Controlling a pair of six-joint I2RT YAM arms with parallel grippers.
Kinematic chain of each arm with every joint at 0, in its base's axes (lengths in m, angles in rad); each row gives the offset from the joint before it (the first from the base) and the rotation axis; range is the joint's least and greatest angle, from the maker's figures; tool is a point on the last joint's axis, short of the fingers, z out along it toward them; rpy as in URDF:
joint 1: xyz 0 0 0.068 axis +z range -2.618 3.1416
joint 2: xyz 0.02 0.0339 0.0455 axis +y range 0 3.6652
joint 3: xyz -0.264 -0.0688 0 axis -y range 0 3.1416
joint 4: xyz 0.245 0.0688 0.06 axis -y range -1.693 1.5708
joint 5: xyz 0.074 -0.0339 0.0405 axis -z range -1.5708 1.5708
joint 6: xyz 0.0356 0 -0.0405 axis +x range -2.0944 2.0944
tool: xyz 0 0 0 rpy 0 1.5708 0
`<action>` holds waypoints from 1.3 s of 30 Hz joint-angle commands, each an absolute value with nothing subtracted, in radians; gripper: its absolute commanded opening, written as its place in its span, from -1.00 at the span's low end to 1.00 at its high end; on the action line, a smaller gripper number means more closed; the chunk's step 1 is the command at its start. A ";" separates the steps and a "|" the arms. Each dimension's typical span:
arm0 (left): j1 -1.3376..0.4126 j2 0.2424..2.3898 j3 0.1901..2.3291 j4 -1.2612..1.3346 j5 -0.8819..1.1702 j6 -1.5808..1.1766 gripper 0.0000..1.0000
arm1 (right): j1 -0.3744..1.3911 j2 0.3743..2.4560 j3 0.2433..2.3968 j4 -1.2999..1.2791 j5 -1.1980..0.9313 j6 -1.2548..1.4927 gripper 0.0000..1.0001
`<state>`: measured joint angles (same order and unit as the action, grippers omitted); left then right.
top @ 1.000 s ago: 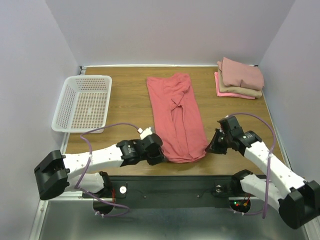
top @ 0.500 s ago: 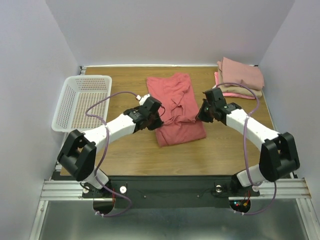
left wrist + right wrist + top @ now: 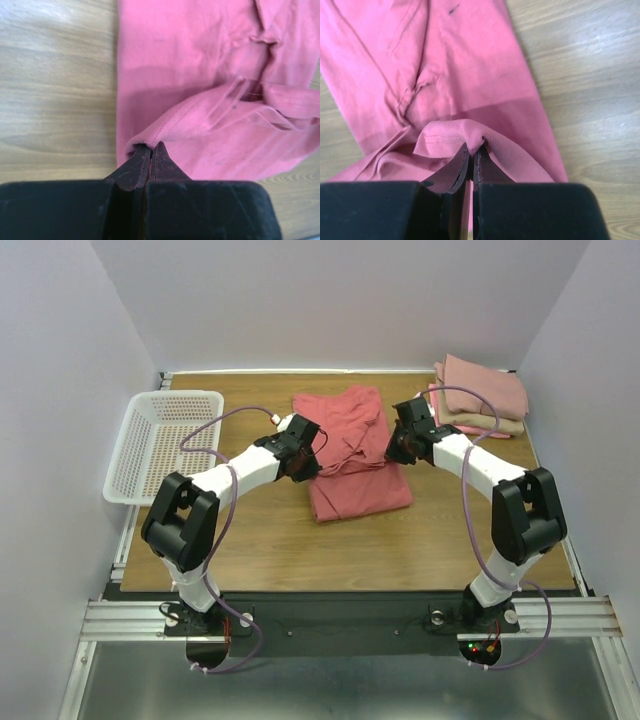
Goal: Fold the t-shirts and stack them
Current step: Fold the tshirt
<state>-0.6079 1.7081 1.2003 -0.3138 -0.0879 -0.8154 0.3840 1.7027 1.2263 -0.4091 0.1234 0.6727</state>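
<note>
The coral-red t-shirt (image 3: 352, 455) lies on the table's middle, its near edge folded back only to the shirt's middle. My left gripper (image 3: 305, 462) is shut on the hem's left corner (image 3: 150, 142). My right gripper (image 3: 394, 452) is shut on the hem's right corner (image 3: 472, 140). Both hold the hem low over the shirt's middle. The shirt fills the left wrist view (image 3: 200, 75) and the right wrist view (image 3: 445, 65). A stack of folded t-shirts (image 3: 480, 395), dusty pink on top, tan under it and bright pink at the bottom, sits at the far right corner.
A white mesh basket (image 3: 165, 445) stands at the table's left edge. Purple cables loop off both arms. Walls close the table at the back and on both sides.
Both grippers have carried the shirt's near hem from the table's front edge away to the shirt's middle, folding only its near part back. The arms now reach to the table's middle.
</note>
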 commanded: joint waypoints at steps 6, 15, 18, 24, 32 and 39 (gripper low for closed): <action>-0.561 1.747 1.296 -0.337 -0.130 -0.764 -1.00 | 0.347 1.795 1.336 -0.356 0.140 0.644 -0.99; -0.554 1.856 1.364 -0.341 -0.155 -0.772 -1.00 | 0.336 1.876 1.400 -0.353 0.160 0.658 -0.88; -0.546 1.885 1.403 -0.351 -0.160 -0.761 -0.97 | 0.333 1.902 1.434 -0.351 0.147 0.654 -0.76; -0.546 1.849 1.410 -0.354 -0.158 -0.739 0.41 | 0.333 1.879 1.444 -0.353 0.089 0.634 0.20; -0.586 1.637 1.197 -0.327 -0.133 -0.767 0.88 | 0.331 1.675 1.225 -0.353 -0.017 0.604 1.00; -0.704 1.442 0.852 -0.128 -0.026 -0.860 0.89 | 0.315 1.433 0.902 -0.351 0.054 0.611 1.00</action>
<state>-0.6632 1.4914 0.9806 -0.2489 -0.0956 -0.8070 0.3328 1.4849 1.0100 -0.3664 0.0284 0.6170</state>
